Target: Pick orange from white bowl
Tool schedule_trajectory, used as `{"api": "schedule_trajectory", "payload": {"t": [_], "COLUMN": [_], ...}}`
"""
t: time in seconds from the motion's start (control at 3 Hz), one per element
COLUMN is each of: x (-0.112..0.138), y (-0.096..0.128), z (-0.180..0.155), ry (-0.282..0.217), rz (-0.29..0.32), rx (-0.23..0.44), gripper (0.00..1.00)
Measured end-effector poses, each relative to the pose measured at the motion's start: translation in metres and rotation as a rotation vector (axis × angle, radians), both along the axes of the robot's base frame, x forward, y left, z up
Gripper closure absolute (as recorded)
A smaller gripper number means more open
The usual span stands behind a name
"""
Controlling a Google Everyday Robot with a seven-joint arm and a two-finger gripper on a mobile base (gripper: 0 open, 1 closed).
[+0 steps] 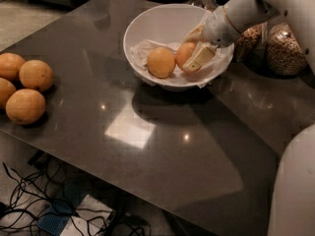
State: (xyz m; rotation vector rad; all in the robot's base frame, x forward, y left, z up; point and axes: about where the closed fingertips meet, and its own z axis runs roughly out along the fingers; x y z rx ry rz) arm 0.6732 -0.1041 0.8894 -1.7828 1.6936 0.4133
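Observation:
The white bowl (147,26) stands at the back middle of the dark table, lined with crumpled white paper. Two fruits lie in it: a paler yellow-orange fruit (161,62) on the left and the deeper reddish orange (184,54) on its right. My gripper (196,45) reaches into the bowl from the right. One cream finger (199,58) lies along the orange's near right side, and the other sits at its far side. The fingers look closed against the orange, which still rests in the bowl.
Several larger pale oranges (24,85) sit grouped at the table's left edge. Two glass jars of nuts (283,48) stand to the right of the bowl. My white arm and body fill the right side. Cables lie on the floor below the front edge.

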Motion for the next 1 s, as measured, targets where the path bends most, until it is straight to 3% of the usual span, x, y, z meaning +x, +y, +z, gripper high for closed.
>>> {"api": "schedule_trajectory", "payload": {"t": [0.33, 0.67, 1.0], "x": [-0.013, -0.025, -0.025], "y": [0.012, 0.018, 0.018], "z": [0.036, 0.068, 0.068], "ry": [-0.041, -0.09, -0.09], "rz": [0.063, 0.098, 0.098], "rx": [0.133, 0.202, 0.202], "gripper": [1.0, 1.0, 1.0]}}
